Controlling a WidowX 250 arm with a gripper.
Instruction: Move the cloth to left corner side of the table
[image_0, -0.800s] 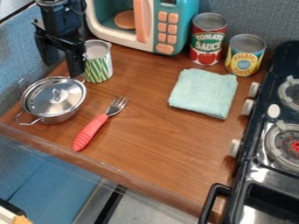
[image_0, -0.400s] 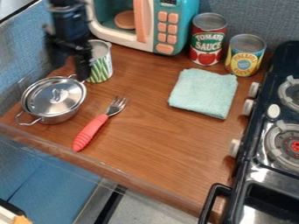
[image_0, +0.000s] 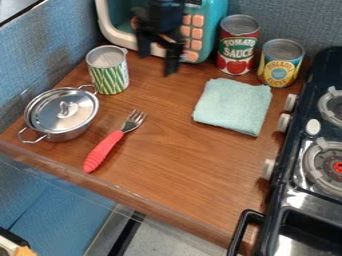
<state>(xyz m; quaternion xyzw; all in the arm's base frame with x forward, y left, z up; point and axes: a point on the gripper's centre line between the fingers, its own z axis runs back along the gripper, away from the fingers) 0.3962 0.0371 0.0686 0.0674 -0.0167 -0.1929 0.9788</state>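
Note:
The black gripper (image_0: 157, 63) hangs over the back of the table in front of the toy microwave, its two fingers apart and nothing between them, so it stands open. To its right and nearer the viewer, the folded light-teal cloth (image_0: 234, 106) lies flat on the brown wooden table (image_0: 180, 160). The gripper and cloth are apart.
A striped can (image_0: 109, 75) and a lidded metal pot (image_0: 61, 114) stand at the left. A red-handled fork (image_0: 105, 150) lies mid-left. Behind are the microwave (image_0: 120, 37), a tomato can (image_0: 237, 47) and a pineapple can (image_0: 279, 65). The stove (image_0: 294, 185) borders the right.
From above the striped can, the gripper has moved right to the front of the microwave, uncovering the can. The cloth has stayed in place.

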